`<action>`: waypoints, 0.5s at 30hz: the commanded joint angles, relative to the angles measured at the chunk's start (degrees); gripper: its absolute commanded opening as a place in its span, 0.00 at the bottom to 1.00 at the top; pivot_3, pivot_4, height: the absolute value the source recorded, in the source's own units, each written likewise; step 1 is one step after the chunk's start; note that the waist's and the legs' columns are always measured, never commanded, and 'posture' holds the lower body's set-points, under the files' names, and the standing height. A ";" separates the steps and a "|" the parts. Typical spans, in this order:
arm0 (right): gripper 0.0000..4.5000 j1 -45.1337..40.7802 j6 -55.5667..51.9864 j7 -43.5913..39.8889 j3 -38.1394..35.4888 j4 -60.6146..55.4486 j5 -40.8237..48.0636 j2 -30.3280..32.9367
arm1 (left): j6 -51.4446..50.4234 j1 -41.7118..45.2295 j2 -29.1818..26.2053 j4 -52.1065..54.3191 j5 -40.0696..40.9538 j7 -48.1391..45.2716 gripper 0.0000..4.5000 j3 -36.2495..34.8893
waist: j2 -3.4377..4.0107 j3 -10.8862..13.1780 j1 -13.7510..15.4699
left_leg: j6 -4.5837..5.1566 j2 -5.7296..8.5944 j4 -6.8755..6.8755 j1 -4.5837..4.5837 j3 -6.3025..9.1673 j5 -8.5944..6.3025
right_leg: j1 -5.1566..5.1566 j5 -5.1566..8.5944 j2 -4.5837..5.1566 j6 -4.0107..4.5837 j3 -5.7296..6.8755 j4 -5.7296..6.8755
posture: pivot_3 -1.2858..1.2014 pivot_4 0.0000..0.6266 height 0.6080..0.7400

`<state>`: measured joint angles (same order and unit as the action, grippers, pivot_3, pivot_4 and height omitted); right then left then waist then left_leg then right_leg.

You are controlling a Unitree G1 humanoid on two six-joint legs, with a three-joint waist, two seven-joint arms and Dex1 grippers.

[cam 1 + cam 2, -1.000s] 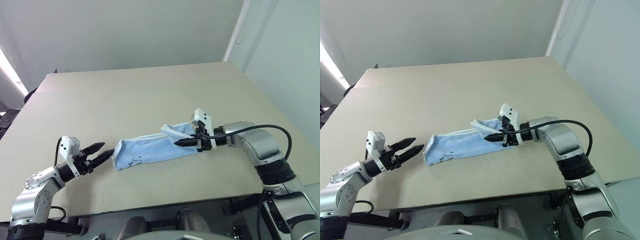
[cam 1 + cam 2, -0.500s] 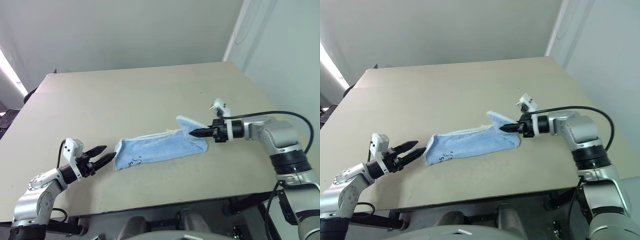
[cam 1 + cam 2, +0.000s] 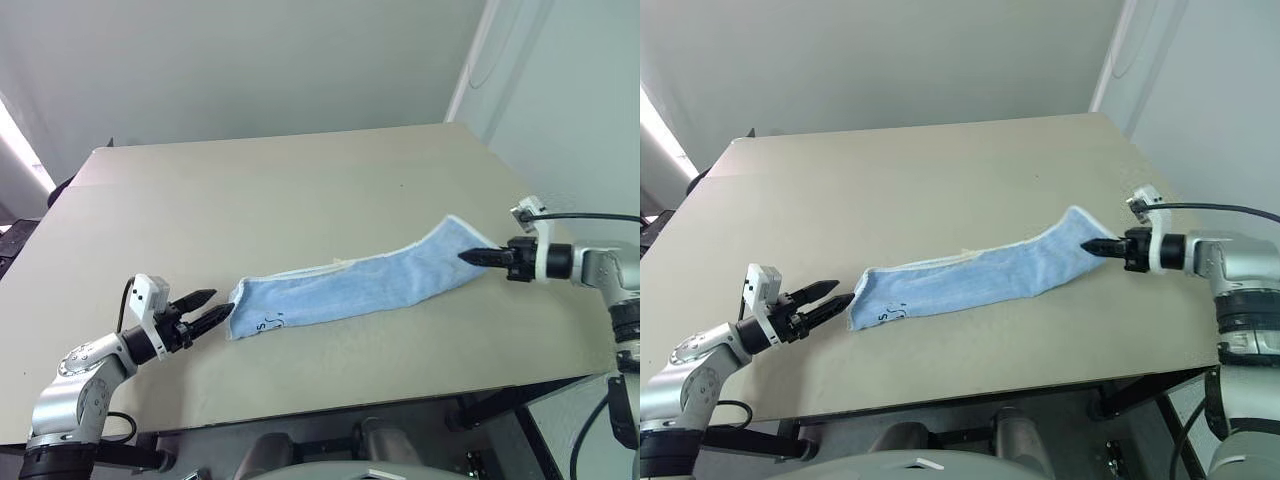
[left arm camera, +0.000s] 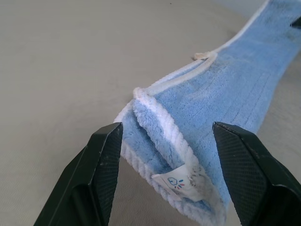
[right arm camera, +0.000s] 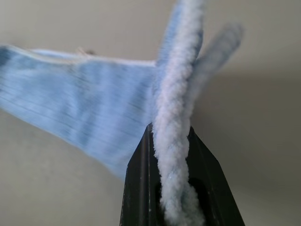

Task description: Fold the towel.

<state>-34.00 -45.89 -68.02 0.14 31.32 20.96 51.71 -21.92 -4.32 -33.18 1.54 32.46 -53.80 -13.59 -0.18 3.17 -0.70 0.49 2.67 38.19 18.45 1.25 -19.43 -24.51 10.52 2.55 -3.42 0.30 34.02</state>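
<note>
While the towel [image 3: 355,291] is lying stretched in a long narrow band across the near half of the counter [image 3: 300,190], the head views are showing plenty of bare surface behind it, all the way to the far edge by the wall. The band is running from lower left up toward the right, and its right end is sitting close to the counter's right edge. The near edge of the counter is lying just below the left hand [image 3: 207,310].

Left eye view: the left hand is hovering at the towel's left end with its two black fingers parted, the tips just beside the cloth and gripping nothing. The right hand [image 3: 468,257] is clenched on the towel's far right corner, holding that corner slightly lifted off the counter.

Right eye view: same layout; a small dark motif is showing near the towel's left end [image 3: 885,312].

Left wrist view: the parted fingers [image 4: 101,165] are framing the folded left end of the towel, white stitched edging and a small white tag [image 4: 176,180] lying between them, apart from either finger.

Right wrist view: the closed fingers [image 5: 141,188] are pinching the white corded edge of the towel [image 5: 178,117], with blue cloth trailing away over the counter.
</note>
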 commanded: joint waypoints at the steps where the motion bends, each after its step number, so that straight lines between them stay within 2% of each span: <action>1: 0.01 -1.12 0.60 0.60 1.53 -1.06 -2.62 0.67 | 0.47 1.61 -0.76 -0.21 -0.60 -0.73 0.72 0.38 | 0.00 0.00 -0.12 | 0.00 0.00 0.00 -0.02 -0.03 0.00 | 0.00 0.00 0.00 0.00 -0.01 0.02 | 0.52 0.00 1.00; 8: 0.01 -4.49 -7.14 -0.10 2.09 -13.85 0.18 0.08 | 0.44 1.99 -1.35 -1.30 -1.00 -1.46 0.72 0.52 | 0.04 0.01 -0.08 | 0.00 -0.03 0.01 -0.03 -0.02 0.00 | -0.02 -0.01 -0.03 -0.02 -0.02 0.06 | 0.52 0.00 1.00; 15: 0.01 -7.38 -14.22 1.35 7.11 -30.55 3.63 -5.20 | -1.06 2.04 -1.31 -0.32 -0.49 -0.76 0.72 0.48 | 0.01 0.01 0.08 | 0.00 -0.04 0.01 0.00 0.05 0.00 | -0.02 -0.08 -0.01 -0.16 -0.02 0.03 | 0.52 0.00 1.00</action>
<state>-39.77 -58.79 -66.82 6.72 3.70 23.12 46.85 -22.81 -2.59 -33.71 -0.14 31.75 -54.66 -12.44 -0.17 3.18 -0.63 0.49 2.63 38.20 18.47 1.31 -19.44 -24.54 10.43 2.55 -3.60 0.29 34.04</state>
